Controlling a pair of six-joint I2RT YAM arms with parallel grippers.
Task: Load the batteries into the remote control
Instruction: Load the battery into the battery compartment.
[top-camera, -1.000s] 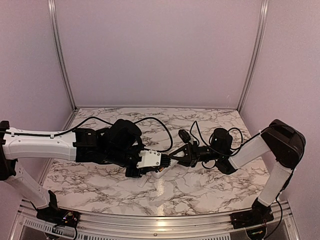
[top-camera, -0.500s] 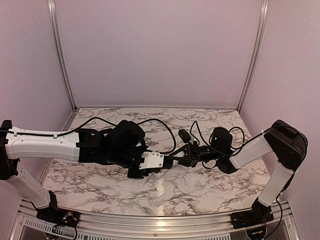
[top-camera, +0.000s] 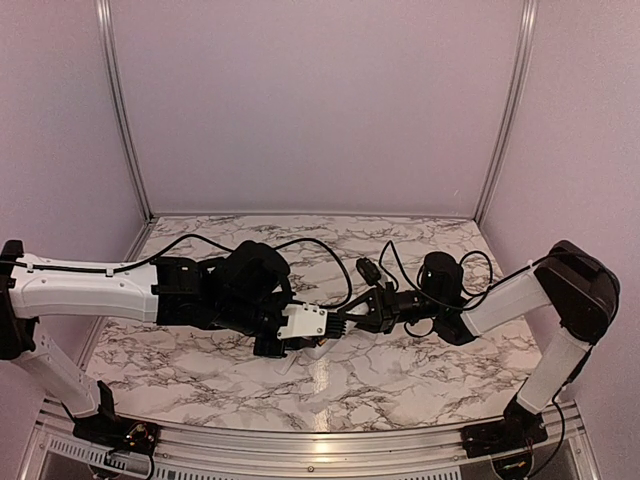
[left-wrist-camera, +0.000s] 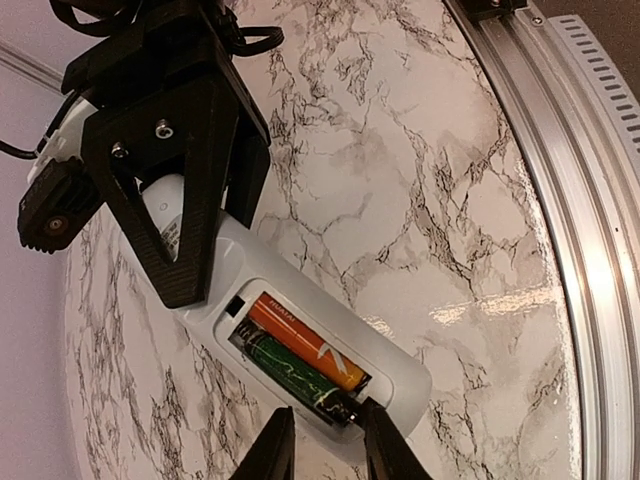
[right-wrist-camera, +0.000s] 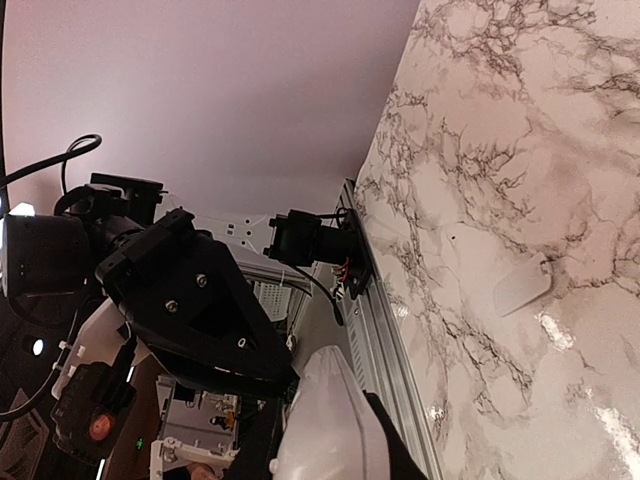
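Note:
The white remote control (left-wrist-camera: 400, 375) hangs above the marble table, back side up, its battery bay uncovered. Two batteries lie side by side in the bay, one orange (left-wrist-camera: 305, 340) and one green and black (left-wrist-camera: 285, 372). My right gripper (right-wrist-camera: 325, 440) is shut on the remote control (right-wrist-camera: 330, 420) at its far end; one of its black fingers (left-wrist-camera: 190, 200) lies across the casing. My left gripper (left-wrist-camera: 325, 405) stands slightly open at the near end of the bay, holding nothing. Its right fingertip (left-wrist-camera: 372, 425) touches the end of the green battery. In the top view both grippers meet mid-table (top-camera: 335, 325).
A small flat white cover plate (right-wrist-camera: 522, 283) lies on the marble beside the grippers. The aluminium rail (left-wrist-camera: 560, 180) runs along the table's front edge. Loose black cables (top-camera: 400, 262) loop above the right arm. Purple walls enclose the back and sides.
My left gripper's jaws have parted a little at the green battery's end. Both arms and the remote control have hardly moved.

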